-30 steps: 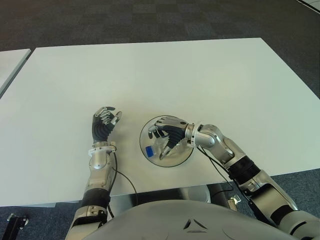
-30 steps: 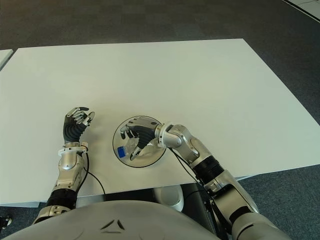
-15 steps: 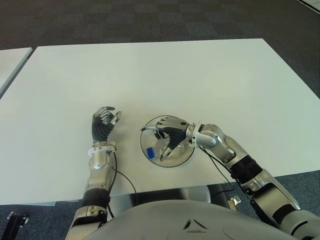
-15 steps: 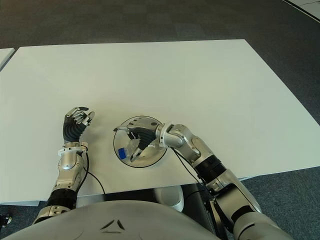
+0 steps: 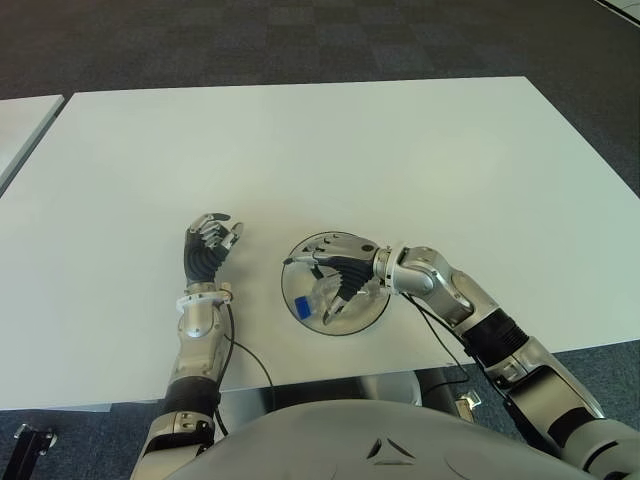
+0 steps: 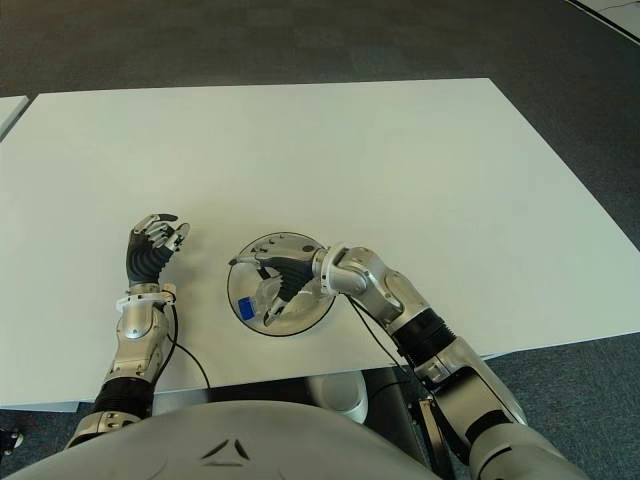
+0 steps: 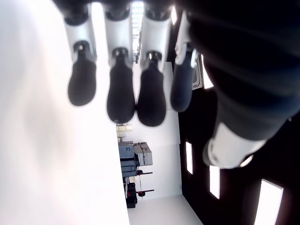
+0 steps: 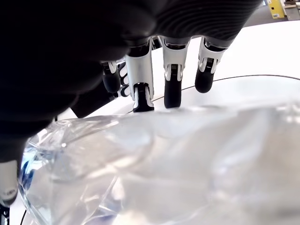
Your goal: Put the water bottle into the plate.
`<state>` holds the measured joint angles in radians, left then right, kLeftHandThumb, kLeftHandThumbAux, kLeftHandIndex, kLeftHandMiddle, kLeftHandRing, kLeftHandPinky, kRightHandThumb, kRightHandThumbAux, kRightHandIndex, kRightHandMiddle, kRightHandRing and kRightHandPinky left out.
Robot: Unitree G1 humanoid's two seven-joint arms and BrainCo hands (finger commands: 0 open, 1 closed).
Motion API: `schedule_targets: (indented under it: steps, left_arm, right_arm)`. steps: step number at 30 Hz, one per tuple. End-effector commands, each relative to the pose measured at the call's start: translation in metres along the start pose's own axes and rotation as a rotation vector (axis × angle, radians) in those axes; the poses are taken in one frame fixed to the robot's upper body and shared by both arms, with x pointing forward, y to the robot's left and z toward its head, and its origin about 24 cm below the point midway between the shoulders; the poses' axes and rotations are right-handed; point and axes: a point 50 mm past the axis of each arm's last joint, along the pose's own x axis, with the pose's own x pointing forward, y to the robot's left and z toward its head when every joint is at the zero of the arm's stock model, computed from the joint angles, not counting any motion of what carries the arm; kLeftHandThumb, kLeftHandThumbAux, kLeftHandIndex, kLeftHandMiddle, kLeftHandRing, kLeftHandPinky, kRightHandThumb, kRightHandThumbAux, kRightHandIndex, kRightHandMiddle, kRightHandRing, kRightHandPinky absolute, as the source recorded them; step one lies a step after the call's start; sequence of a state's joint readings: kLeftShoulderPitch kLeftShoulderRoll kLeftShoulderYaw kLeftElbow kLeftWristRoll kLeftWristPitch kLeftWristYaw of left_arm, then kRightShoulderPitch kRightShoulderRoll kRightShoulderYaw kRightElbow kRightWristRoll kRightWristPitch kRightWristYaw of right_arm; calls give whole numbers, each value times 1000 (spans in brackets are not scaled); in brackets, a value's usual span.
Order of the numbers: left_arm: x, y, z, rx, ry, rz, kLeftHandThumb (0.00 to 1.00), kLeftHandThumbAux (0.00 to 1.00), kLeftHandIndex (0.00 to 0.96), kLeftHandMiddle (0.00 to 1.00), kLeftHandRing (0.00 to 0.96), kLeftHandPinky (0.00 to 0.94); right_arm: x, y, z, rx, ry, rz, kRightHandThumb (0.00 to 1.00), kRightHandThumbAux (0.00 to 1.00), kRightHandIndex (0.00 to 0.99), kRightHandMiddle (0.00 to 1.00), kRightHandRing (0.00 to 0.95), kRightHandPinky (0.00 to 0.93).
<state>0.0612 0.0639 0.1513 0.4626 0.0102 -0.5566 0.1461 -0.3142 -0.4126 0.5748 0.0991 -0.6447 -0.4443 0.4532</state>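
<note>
Under the right hand (image 5: 340, 272), the water bottle (image 5: 318, 299) already lies on its side inside the plate (image 5: 372, 310), its blue cap (image 5: 300, 307) pointing away from the wrist, toward the robot's left. From where I stand the hand looks released: the fingers (image 8: 140, 75) are spread and arched over the clear plastic with a gap showing between their tips and the bottle's wall in the right wrist view, so I judge they no longer grip it, though the thumb side is hidden behind the palm and I cannot be fully sure of that. The plate sits directly beneath the palm, its rim showing on both sides of the hand, on the white table (image 5: 400, 150). The left hand (image 5: 207, 248) shows well apart to the left of the plate, palm turned sideways toward it, fingers loosely curled and holding nothing. As I read it, the placing itself is done; what seems left is only for the right hand to lift clear without nudging the bottle, which could roll in so shallow a dish.
</note>
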Motion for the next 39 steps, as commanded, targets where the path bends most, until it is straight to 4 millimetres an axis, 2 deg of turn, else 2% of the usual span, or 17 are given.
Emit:
schedule_targets:
  steps: [1, 12, 19, 31, 39]
  left_arm:
    - [-2, 2, -3, 12, 11, -16, 707, 716, 436, 711, 693, 686]
    - [-2, 3, -4, 21, 23, -22, 705, 717, 435, 703, 686, 667]
    - [-2, 3, -4, 28, 22, -24, 705, 717, 435, 705, 686, 669]
    - [-2, 3, -4, 8, 6, -13, 707, 717, 436, 708, 685, 663]
    - [-2, 2, -4, -3, 7, -7, 707, 716, 436, 710, 687, 662]
  right_arm:
    - [-2, 5, 1, 16, -1, -69, 517, 474, 0, 0, 0, 1]
    - [-3, 7, 2, 25, 0, -186, 520, 316, 0, 0, 0, 0]
    - [-3, 8, 3, 32, -10, -239, 489, 256, 0, 0, 0, 0]
    - [-4, 6, 2, 67, -72, -387, 352, 212, 0, 0, 0, 0]
    - [-7, -1, 1, 64, -116, -527, 312, 201, 0, 0, 0, 0]
